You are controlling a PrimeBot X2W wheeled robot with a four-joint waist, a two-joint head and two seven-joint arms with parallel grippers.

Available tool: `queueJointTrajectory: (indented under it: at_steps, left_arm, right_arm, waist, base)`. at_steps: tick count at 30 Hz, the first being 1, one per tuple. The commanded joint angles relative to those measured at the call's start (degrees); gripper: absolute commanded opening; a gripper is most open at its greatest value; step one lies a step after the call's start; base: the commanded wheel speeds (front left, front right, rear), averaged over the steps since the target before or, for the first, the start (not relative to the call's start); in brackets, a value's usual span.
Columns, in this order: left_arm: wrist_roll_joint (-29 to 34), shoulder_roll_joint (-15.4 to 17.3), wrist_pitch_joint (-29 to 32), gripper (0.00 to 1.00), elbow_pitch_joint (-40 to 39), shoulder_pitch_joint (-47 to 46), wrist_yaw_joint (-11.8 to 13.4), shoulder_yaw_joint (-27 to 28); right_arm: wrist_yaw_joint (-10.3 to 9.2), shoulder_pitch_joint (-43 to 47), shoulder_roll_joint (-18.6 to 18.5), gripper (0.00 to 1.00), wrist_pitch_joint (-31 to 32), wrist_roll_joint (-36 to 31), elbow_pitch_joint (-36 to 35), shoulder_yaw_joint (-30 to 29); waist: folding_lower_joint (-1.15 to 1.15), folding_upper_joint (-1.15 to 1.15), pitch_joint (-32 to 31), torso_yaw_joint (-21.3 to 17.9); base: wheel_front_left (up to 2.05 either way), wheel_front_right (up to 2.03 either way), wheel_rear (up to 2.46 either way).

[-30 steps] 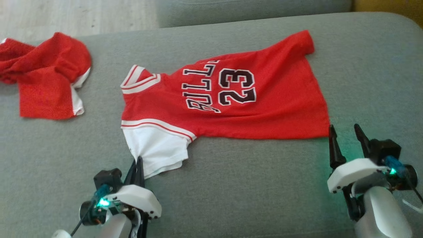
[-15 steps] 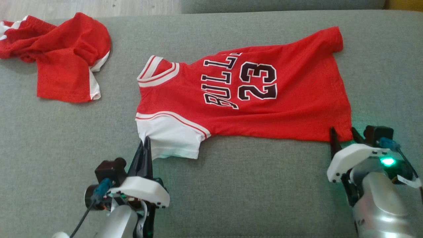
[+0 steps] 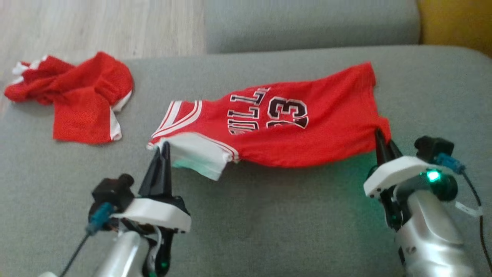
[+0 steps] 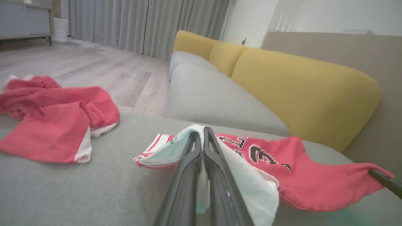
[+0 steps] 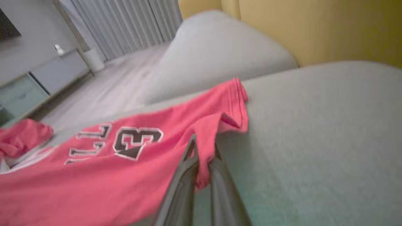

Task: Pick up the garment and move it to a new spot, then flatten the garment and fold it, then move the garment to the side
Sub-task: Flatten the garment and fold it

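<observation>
Grey cushion (image 3: 269, 231) with jersey (image 3: 307, 134), red shorts (image 3: 80, 104)

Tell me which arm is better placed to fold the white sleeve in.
Left, probably. The left gripper is shut on the white sleeve of the jersey; the right gripper pinches the hem corner at the opposite end.

Head view: high, facing forward and down over the grey fabric sofa seat (image 3: 269, 231), mid-distance. Left wrist view: low, close along the left hand (image 4: 202, 131), facing the yellow upholstered back cushions (image 4: 298, 84). Right wrist view: low, close along the right hand (image 5: 204, 147), facing the grey pleated curtains (image 5: 125, 22). Shared by all three: the red mesh jersey printed 23 (image 3: 326, 134) and the seat beneath it
</observation>
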Motion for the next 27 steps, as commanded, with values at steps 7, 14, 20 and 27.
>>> queueJointTrajectory:
  at_steps: [7, 14, 20, 27]
  left_arm:
    - [1.08, 6.68, 2.97, 0.0, -17.56, -3.44, 1.25, 4.76]
    - [4.07, 12.5, 8.64, 0.0, -34.06, -7.28, 3.05, 7.36]
    - [5.34, 15.96, 14.92, 0.0, -43.89, -12.51, 3.84, 9.07]
    - [4.89, 17.66, 20.56, 0.0, -43.61, -18.45, 2.37, 7.86]
  right_arm:
    - [0.21, 0.5, -0.81, 0.0, -0.75, 1.58, -20.52, 1.41]
    - [0.21, 6.89, -0.75, 0.0, 5.97, 2.14, -46.73, -2.73]
    - [0.21, 10.41, -0.35, 0.0, 14.17, 0.82, -65.8, -5.35]
    - [0.21, 10.33, -0.15, 0.0, 21.28, 1.22, -70.37, -5.71]
  waist:
    - [0.0, 0.0, -6.84, -1.68]
    - [0.0, 0.0, -8.58, -2.78]
    - [0.0, 0.0, -7.85, -3.82]
    - [0.0, 0.0, -4.51, -4.55]
  base:
    - [0.0, 0.0, 0.0]
    - [0.0, 0.0, 0.0]
    - [0.0, 0.0, 0.0]
    - [0.0, 0.0, 0.0]
